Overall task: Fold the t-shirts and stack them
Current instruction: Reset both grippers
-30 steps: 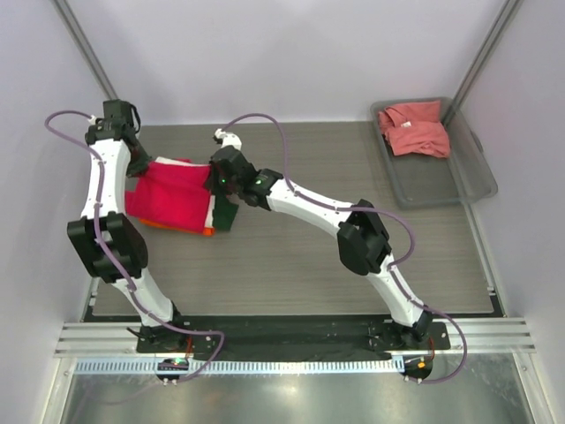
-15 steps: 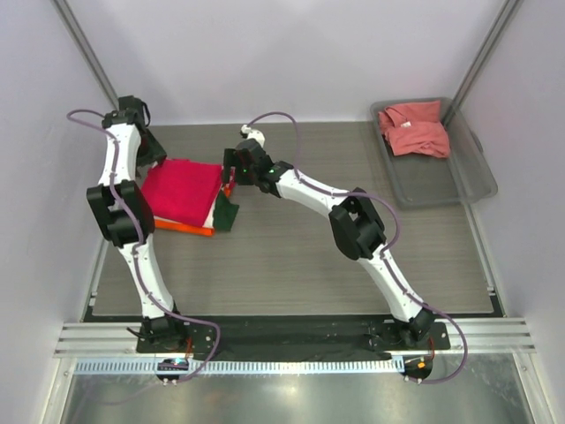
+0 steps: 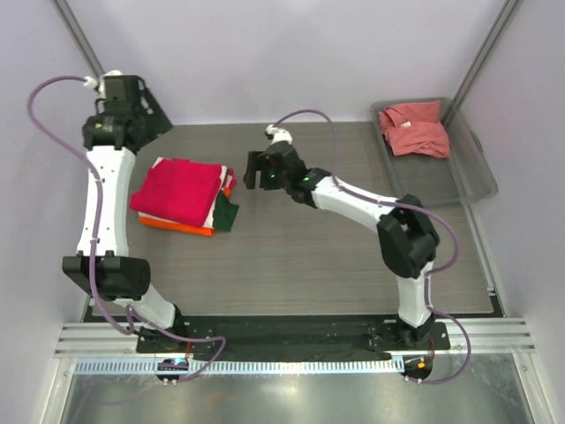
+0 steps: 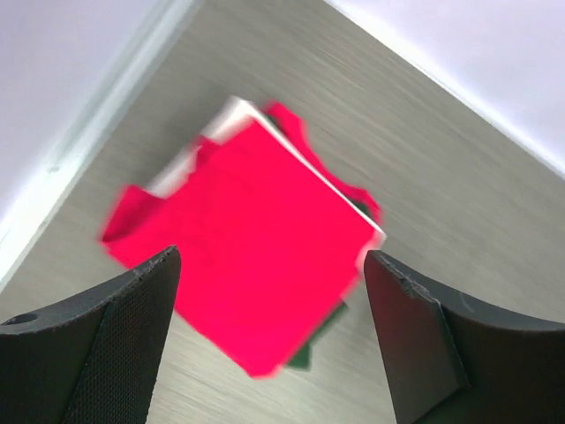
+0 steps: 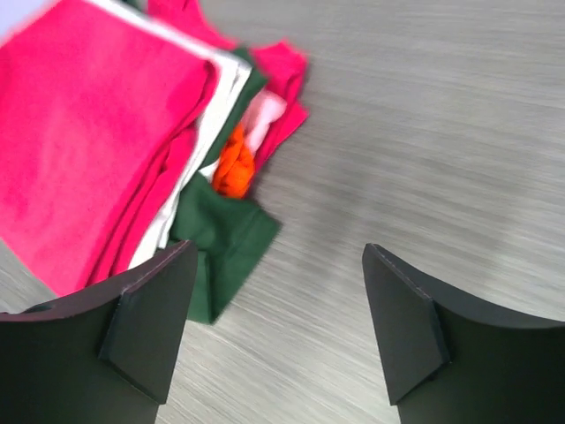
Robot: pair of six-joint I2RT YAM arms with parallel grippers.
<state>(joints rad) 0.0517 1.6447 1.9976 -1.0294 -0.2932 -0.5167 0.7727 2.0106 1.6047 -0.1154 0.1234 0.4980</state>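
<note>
A stack of folded t-shirts [image 3: 181, 196] lies on the left of the table. A crimson one [image 3: 179, 187] is on top, with cream-white, orange [image 3: 172, 226] and dark green [image 3: 226, 215] edges showing beneath. My left gripper [image 3: 152, 113] hangs open above the stack's far-left side; in its wrist view the crimson shirt [image 4: 256, 247] lies well below the open gripper [image 4: 272, 256]. My right gripper [image 3: 256, 170] is open just right of the stack, holding nothing. The right wrist view shows the gripper [image 5: 281, 250] over bare table beside the green corner [image 5: 221, 238]. A crumpled salmon-pink t-shirt [image 3: 413, 128] lies in the tray.
The grey plastic tray [image 3: 472, 177] stands at the back right corner. Pale walls close the table at the left, back and right. Bare wood-grain table [image 3: 300, 256] stretches between the stack and the tray.
Both grippers have opened and let go of the crimson shirt, which now rests flat on the stack. The left gripper has risen at the left, the right one has drawn back to the right.
</note>
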